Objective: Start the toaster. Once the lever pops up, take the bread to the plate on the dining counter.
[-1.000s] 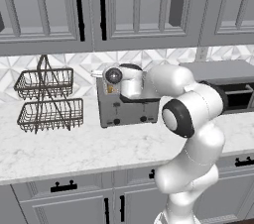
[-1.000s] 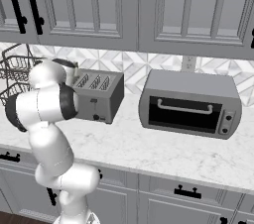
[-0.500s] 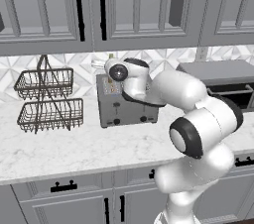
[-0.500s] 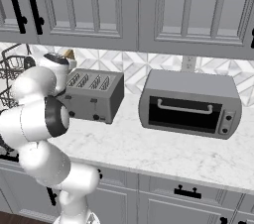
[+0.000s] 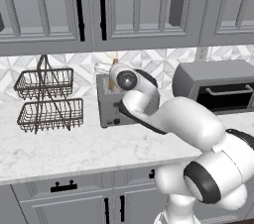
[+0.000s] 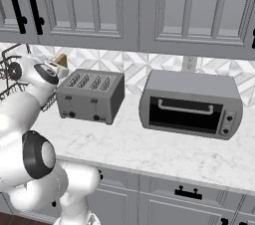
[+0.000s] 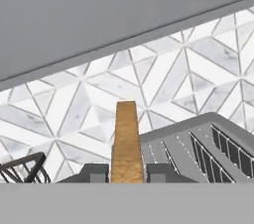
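The brushed-grey toaster point(image 6: 92, 95) stands on the marble worktop against the tiled wall, partly hidden by my arm in the left base view point(image 5: 110, 111). My gripper point(image 7: 127, 173) is shut on the bread point(image 7: 126, 141), a golden-tan slice seen edge-on between the dark fingertips point(image 7: 94, 172). The slice point(image 6: 61, 60) hangs clear above the toaster's left end, near the backsplash. From the left base view the gripper point(image 5: 110, 72) sits over the toaster's top with a bit of the bread point(image 5: 115, 62) showing. Empty top slots point(image 7: 198, 143) lie to the right of the slice. The plate and dining counter are out of view.
A two-tier wire basket rack point(image 5: 47, 100) stands left of the toaster. A grey toaster oven point(image 6: 191, 104) sits to its right. Upper cabinets point(image 6: 124, 5) hang close above the hand. Bare marble worktop point(image 6: 149, 149) runs in front of both appliances.
The arm's elbow and forearm have swung forward and down toward the base. The hand has stayed over the toaster's left end with the bread held in it.
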Robot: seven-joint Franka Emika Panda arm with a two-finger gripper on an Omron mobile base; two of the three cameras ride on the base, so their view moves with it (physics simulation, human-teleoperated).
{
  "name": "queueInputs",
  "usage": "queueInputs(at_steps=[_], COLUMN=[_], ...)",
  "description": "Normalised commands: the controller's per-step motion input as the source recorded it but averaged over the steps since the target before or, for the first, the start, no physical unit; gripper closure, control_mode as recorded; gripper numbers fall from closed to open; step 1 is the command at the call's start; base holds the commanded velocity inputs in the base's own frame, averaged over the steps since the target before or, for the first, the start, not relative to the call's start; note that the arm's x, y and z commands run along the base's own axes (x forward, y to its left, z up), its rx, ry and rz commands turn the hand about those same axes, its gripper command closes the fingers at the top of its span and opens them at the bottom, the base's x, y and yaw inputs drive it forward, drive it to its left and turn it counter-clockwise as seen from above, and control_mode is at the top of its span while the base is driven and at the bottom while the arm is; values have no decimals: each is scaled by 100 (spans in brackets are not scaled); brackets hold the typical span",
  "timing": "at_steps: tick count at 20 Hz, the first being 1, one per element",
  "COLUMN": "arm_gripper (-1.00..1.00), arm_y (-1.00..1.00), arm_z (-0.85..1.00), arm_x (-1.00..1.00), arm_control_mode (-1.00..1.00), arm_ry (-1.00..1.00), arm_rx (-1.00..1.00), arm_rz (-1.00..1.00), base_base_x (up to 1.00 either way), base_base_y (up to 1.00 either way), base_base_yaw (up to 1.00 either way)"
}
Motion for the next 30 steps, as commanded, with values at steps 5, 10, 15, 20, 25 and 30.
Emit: queueInputs(at_steps=[5,10,15,20,25,30], arm_gripper=[100,100,100,100,100,100], arm_y=[-2,-18,-44,-61,-76,-70], arm_z=[60,63,49,10,4,0], arm_x=[-100,-100,-100,-95,-68,-44], arm_control_mode=[-100,-100,-100,-100,-100,-100], arm_ry=[15,18,16,10,0,0], arm_rx=[15,12,5,-2,-6,-9], arm_rz=[-1,0,0,1,7,7], base_base_x=[0,0,0,0,0,0], base_base_y=[0,0,0,0,0,0], base_base_yaw=[0,0,0,0,0,0])
